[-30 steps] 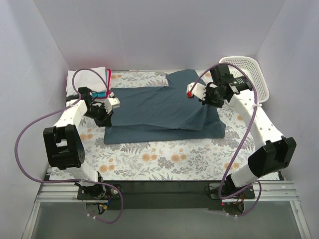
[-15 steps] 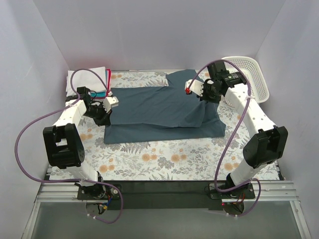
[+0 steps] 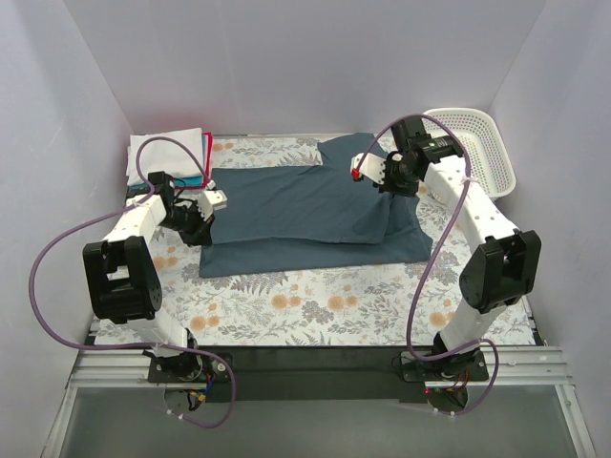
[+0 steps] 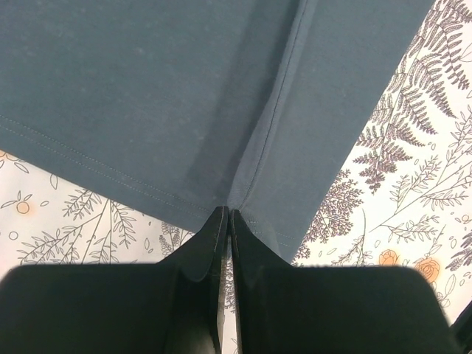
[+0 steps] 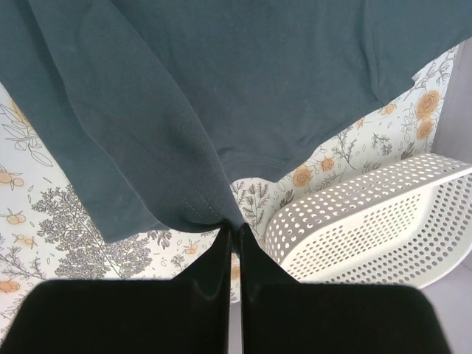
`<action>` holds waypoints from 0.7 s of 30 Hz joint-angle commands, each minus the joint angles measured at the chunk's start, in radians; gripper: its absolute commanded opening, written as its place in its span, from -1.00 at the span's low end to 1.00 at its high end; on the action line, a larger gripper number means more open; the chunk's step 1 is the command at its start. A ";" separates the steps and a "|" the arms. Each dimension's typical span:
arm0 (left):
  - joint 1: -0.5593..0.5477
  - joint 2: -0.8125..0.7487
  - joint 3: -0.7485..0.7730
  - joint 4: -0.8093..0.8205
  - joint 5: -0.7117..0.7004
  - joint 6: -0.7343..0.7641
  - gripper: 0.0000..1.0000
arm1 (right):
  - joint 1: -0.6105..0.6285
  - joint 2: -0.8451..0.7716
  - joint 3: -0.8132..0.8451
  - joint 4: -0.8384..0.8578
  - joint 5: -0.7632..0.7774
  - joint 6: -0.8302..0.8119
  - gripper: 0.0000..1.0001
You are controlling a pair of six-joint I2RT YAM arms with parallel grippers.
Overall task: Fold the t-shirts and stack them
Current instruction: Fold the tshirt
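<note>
The large dark slate-blue t-shirt [image 3: 315, 205] lies across the middle of the floral table, its upper layer folded over a lower one. My left gripper [image 3: 206, 212] is shut on the shirt's left edge; the left wrist view shows the hem [image 4: 243, 169] pinched at the fingertips [image 4: 228, 215]. My right gripper [image 3: 386, 187] is shut on the shirt's right edge, lifted a little, and the right wrist view shows cloth [image 5: 184, 133] bunched at the fingertips [image 5: 234, 227]. Folded white [image 3: 170, 153], teal [image 3: 196, 179] and red [image 3: 208, 151] shirts are stacked at the back left.
A white mesh basket [image 3: 482, 143] stands at the back right, close to the right arm; it also shows in the right wrist view [image 5: 369, 221]. White walls close in the back and both sides. Purple cables loop off both arms.
The right gripper has moved back and to the left with the shirt's edge. The left gripper has hardly moved, still holding its edge.
</note>
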 commanded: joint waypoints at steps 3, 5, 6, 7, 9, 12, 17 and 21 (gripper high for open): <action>0.012 -0.020 -0.006 0.023 0.008 0.009 -1.00 | -0.005 0.018 0.044 0.013 0.010 -0.200 -0.97; 0.014 -0.014 -0.007 0.029 0.005 0.006 -1.00 | -0.005 0.029 0.044 0.016 0.010 -0.197 -0.97; 0.012 -0.011 -0.007 0.034 0.003 0.005 -1.00 | -0.005 0.033 0.044 0.017 0.010 -0.197 -0.97; 0.012 -0.010 -0.009 0.038 0.000 -0.004 -1.00 | -0.005 0.038 0.044 0.021 0.010 -0.197 -0.97; 0.015 0.004 -0.007 0.049 -0.003 -0.012 -1.00 | -0.005 0.058 0.047 0.033 0.013 -0.194 -0.97; 0.015 0.035 0.004 0.069 -0.008 -0.046 -0.96 | -0.005 0.098 0.058 0.051 0.018 -0.168 -0.91; 0.041 0.092 0.080 0.081 0.005 -0.142 -0.53 | -0.020 0.156 0.074 0.105 0.036 -0.070 0.32; 0.098 0.093 0.131 0.122 0.012 -0.280 -0.31 | -0.099 0.158 0.150 0.093 0.006 0.046 0.34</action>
